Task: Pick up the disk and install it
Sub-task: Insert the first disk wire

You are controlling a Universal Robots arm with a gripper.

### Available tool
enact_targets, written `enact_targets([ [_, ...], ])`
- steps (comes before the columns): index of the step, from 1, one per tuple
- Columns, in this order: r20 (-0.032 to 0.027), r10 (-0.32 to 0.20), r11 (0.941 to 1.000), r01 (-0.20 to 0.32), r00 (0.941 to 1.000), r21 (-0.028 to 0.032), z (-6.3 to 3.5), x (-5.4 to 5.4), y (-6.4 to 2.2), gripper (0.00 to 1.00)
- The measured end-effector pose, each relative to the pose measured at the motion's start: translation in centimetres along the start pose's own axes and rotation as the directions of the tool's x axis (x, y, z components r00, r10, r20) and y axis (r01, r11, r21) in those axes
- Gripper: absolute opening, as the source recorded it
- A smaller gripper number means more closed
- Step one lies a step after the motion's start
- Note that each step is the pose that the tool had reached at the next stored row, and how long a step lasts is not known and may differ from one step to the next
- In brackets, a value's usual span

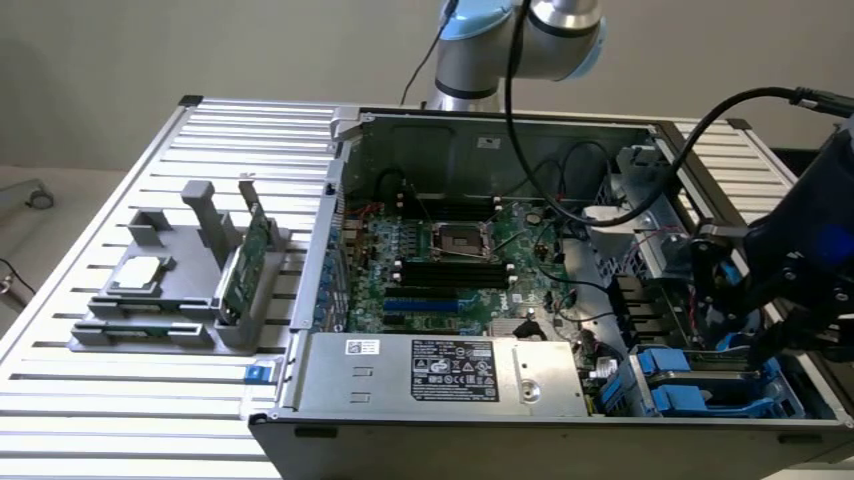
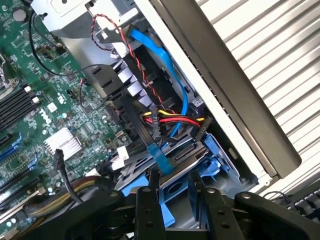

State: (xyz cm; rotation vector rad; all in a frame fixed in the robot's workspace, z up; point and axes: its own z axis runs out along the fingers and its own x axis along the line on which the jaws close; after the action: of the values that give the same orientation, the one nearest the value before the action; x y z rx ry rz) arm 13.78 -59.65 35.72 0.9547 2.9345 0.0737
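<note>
Claw (image 2: 173, 182) first: on my wrist feed its two black fingers (image 2: 149, 207) stand apart with the blue carrier end of the disk (image 2: 172, 199) between them. Blue plastic lies below the fingers and runs on past them, so I read it as not clamped on the disk. The disk sits low in the drive bay at the corner of the computer case (image 1: 507, 125), under a bundle of red, yellow and black wires (image 2: 170, 119) and a blue cable (image 2: 172, 75).

Going across the exterior view from its left, I see the slatted metal desk (image 1: 80, 400) carrying a grey fixture (image 1: 147, 335). A small square silver chip (image 1: 140, 272) lies flat on the fixture, and a thin green circuit card (image 1: 240, 265) stands on edge in it.

Next comes the open case, with the green motherboard (image 1: 441, 260) on its floor and the grey power supply (image 1: 441, 365) along the near side.

At the exterior view's right, the arm (image 1: 534, 40) reaches over the case. There the claw (image 1: 755, 345) is over the bay, just above two more blue carriers (image 1: 681, 385).
</note>
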Motion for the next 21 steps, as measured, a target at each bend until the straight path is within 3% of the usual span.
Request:
enact_targets([
  [6, 0.0025, 0.024, 0.9997, -0.024, 0.9997, 0.0029, 0.36, -0.22, 0.14, 0.36],
  [10, -0.0053, 0.038, 0.9992, -0.038, 0.9993, 0.0098, 0.37, -0.38, 0.10, 0.36],
  [18, -0.0104, 0.066, 0.9977, -0.066, 0.9978, 0.0182, 0.31, -0.63, -0.08, 0.36],
  [21, -0.0179, 0.075, 0.9969, -0.074, 0.9970, 0.0250, 0.22, -0.71, -0.03, 0.36],
])
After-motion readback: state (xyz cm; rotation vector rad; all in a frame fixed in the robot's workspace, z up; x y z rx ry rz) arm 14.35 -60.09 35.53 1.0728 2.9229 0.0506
